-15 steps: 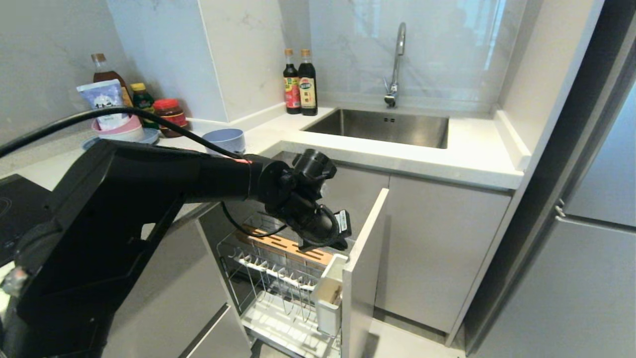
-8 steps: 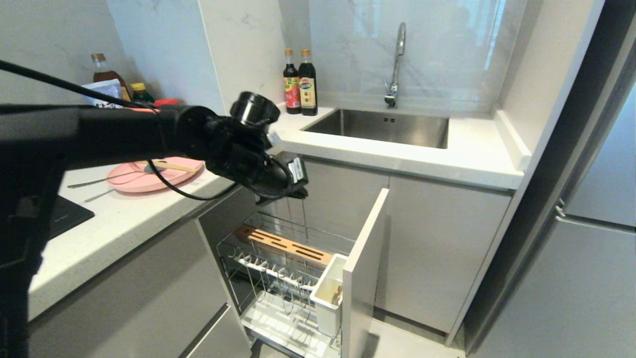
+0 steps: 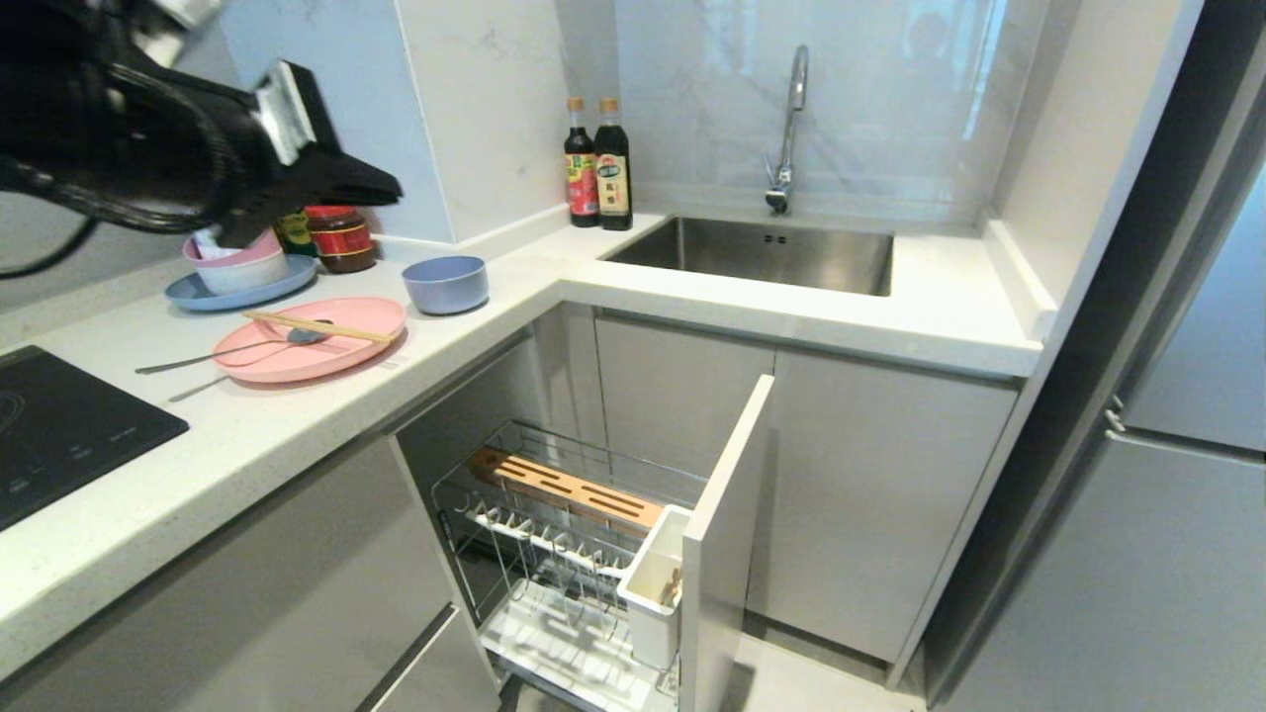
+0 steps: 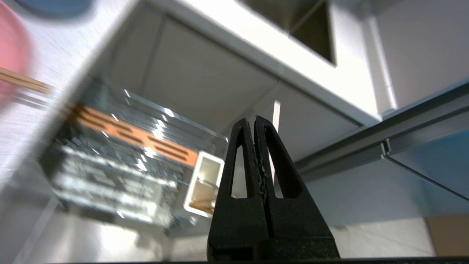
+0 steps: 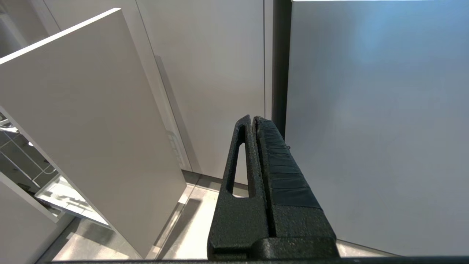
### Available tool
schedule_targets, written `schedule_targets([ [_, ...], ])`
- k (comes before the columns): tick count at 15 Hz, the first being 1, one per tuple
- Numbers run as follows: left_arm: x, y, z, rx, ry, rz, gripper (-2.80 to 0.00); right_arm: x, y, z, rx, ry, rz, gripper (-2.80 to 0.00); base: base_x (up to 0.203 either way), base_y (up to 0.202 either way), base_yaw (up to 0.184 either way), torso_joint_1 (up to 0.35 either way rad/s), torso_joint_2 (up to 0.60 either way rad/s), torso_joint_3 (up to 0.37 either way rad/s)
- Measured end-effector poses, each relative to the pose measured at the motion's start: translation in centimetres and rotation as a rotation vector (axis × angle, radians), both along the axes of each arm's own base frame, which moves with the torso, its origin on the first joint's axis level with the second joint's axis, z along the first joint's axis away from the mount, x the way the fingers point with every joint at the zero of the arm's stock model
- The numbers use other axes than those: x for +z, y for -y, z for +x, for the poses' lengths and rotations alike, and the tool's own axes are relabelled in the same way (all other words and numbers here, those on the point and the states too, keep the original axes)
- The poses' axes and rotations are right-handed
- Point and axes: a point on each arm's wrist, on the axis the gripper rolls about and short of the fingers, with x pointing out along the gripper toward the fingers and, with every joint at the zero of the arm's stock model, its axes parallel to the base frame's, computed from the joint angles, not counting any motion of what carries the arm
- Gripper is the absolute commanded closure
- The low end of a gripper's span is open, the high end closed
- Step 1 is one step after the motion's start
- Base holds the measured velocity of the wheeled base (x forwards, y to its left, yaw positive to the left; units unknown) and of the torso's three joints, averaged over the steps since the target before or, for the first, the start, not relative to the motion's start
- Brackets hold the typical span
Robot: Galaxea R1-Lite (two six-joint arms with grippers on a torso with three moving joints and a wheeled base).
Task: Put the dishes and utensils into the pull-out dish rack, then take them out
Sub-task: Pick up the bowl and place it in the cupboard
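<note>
The left gripper (image 3: 381,188) has risen from just above the pull-out dish rack (image 3: 564,554) to high up toward the front side of the counter (image 3: 247,435), nearer the head camera, overlapping the pink-rimmed bowl (image 3: 237,269) and the jars only in the head view; its fingers are pressed together and hold nothing. Below it, the pink plate (image 3: 312,338) lies flat on the counter with the chopsticks (image 3: 316,327) across it and the spoon (image 3: 223,353) resting its bowl on the plate, handle trailing off toward the cooktop (image 3: 59,435). The periwinkle bowl (image 3: 446,283) stands just beside the plate, nearer the corner. Further right, the rack stands drawn fully out, its prongs bare and its wood strip (image 3: 564,487) unoccupied; something pale shows inside the utensil box (image 3: 653,583), not identifiable. Judgement: the rack-opening step is complete and loading has not begun; the arm appears to be repositioning for a first pick. The right gripper (image 5: 254,123) hangs parked beside the rack's front panel (image 5: 84,121), fingers closed and empty.
</note>
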Motion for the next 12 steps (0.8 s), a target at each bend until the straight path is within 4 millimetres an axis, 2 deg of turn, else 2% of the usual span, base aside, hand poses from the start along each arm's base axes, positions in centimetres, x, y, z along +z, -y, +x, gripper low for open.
schedule_targets([
  [3, 2.6, -3.7, -8.0, 0.065, 0.186, 0.071, 0.00, 0.0, 0.0, 0.0, 0.000, 0.000, 0.000, 0.00, 0.000, 0.000, 0.000, 0.000, 0.00, 0.000],
  [6, 2.9, -6.2, -16.6, 0.192, 0.350, 0.177, 0.00, 0.0, 0.0, 0.0, 0.000, 0.000, 0.000, 0.00, 0.000, 0.000, 0.000, 0.000, 0.00, 0.000],
  [8, 1.0, -6.5, -21.5, 0.248, 0.413, 0.273, 0.00, 0.0, 0.0, 0.0, 0.000, 0.000, 0.000, 0.00, 0.000, 0.000, 0.000, 0.000, 0.00, 0.000],
  [10, -3.2, -6.4, -25.0, 0.290, 0.407, 0.399, 0.00, 0.0, 0.0, 0.0, 0.000, 0.000, 0.000, 0.00, 0.000, 0.000, 0.000, 0.000, 0.00, 0.000],
  [12, -8.0, -6.3, -27.1, 0.308, 0.374, 0.486, 0.00, 0.0, 0.0, 0.0, 0.000, 0.000, 0.000, 0.00, 0.000, 0.000, 0.000, 0.000, 0.00, 0.000],
])
